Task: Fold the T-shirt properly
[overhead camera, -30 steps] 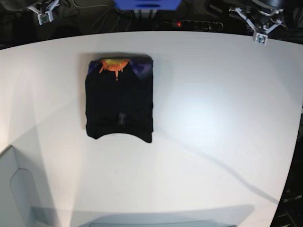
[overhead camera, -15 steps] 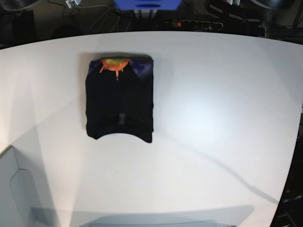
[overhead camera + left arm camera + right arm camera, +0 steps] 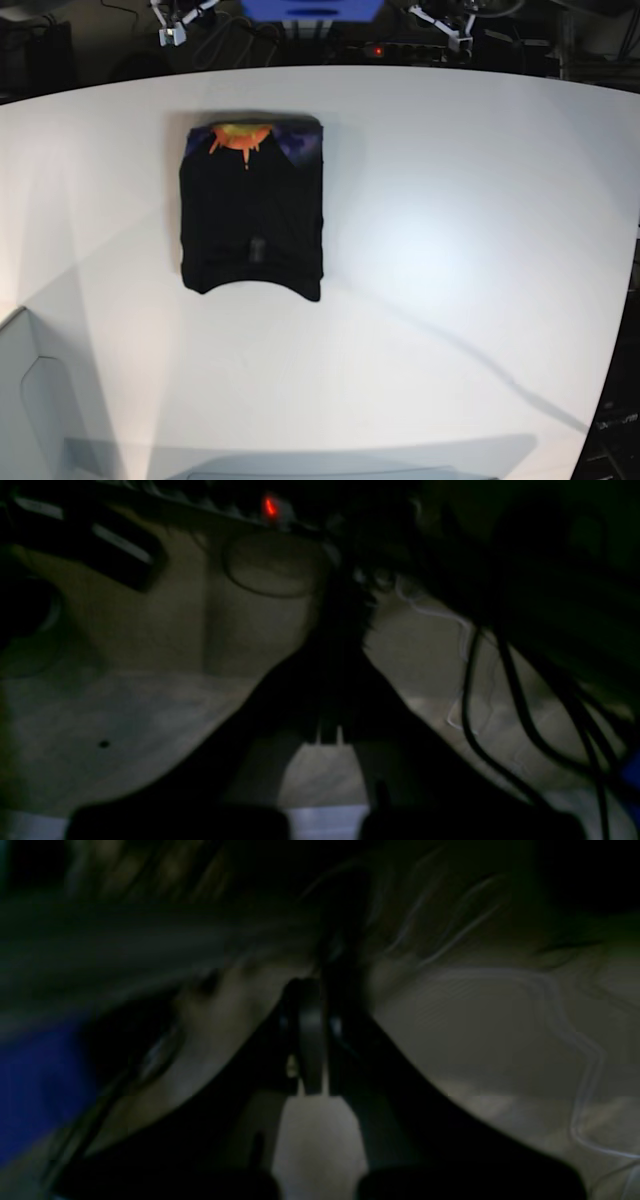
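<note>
Base view shows the T-shirt [image 3: 252, 208] lying as a compact black rectangle on the white table [image 3: 450, 250], toward the far left of the surface, with a strip of its orange and purple-blue print showing along the far edge and a curved hem at the near edge. Its sides look squared and the layers sit flat on one another, so the folding appears finished; I judge the task to be essentially complete. Both arms are well apart from the cloth, up beyond the table's far edge among the cables [image 3: 215, 40]: the right gripper [image 3: 172, 30] at the upper left of that view and the left gripper [image 3: 455, 35] at the upper right, which suits a parked pose that leaves the shirt undisturbed. Neither holds anything. In the right wrist view the right gripper's jaws meet at their tips, closed on nothing, over a dim floor. In the left wrist view the left gripper [image 3: 327, 730] is a dark silhouette whose jaws also seem drawn together, empty, with a red indicator light [image 3: 270, 506] on a power strip beyond. No cloth appears in either wrist view.
</note>
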`<state>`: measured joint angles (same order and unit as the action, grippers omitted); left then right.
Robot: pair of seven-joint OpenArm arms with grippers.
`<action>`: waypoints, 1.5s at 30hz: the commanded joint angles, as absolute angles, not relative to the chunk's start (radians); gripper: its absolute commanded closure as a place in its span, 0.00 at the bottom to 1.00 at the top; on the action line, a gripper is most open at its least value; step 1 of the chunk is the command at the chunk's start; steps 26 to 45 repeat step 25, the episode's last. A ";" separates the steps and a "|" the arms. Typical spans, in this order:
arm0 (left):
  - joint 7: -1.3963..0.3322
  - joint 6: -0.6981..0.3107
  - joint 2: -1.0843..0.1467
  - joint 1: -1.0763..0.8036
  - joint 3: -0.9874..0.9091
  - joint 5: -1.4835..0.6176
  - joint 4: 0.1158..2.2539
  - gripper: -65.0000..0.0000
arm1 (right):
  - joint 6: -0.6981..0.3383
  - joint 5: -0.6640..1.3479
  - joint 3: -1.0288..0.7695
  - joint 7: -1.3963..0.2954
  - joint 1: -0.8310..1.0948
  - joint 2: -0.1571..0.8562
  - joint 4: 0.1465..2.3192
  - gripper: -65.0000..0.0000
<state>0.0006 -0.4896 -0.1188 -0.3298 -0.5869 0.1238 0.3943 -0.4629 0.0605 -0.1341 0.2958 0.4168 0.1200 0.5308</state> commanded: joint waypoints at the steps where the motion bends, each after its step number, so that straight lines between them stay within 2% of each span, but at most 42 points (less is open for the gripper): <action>1: 0.012 -0.463 -0.122 -0.334 -0.587 0.140 0.377 1.00 | -0.426 0.059 -0.124 0.335 0.414 0.128 0.490 1.00; 6: 0.036 -0.407 -0.120 -0.232 -0.487 0.199 0.277 1.00 | -0.229 0.059 -0.035 0.467 0.280 0.085 0.268 1.00; 8: 0.036 -0.377 -0.117 -0.213 -0.455 0.199 0.254 1.00 | -0.107 0.059 -0.007 0.479 0.245 0.064 0.208 1.00; 12: 0.039 -0.340 -0.088 -0.179 -0.424 0.199 0.251 1.00 | 0.128 0.059 0.064 0.475 0.206 0.021 0.186 1.00; 15: 0.038 -0.329 -0.077 -0.151 -0.418 0.199 0.242 1.00 | 0.213 0.059 0.097 0.470 0.179 0.005 0.180 1.00; 18: 0.038 -0.329 -0.076 -0.145 -0.420 0.199 0.242 1.00 | 0.217 0.064 0.097 0.437 0.150 0.002 0.179 1.00; 25: 0.030 -0.328 -0.082 -0.064 -0.417 0.208 0.145 1.00 | 0.219 0.058 0.113 0.168 0.031 0.001 0.081 1.00; 45: 0.030 -0.328 -0.082 -0.064 -0.417 0.208 0.145 1.00 | 0.219 0.058 0.113 0.168 0.031 0.001 0.081 1.00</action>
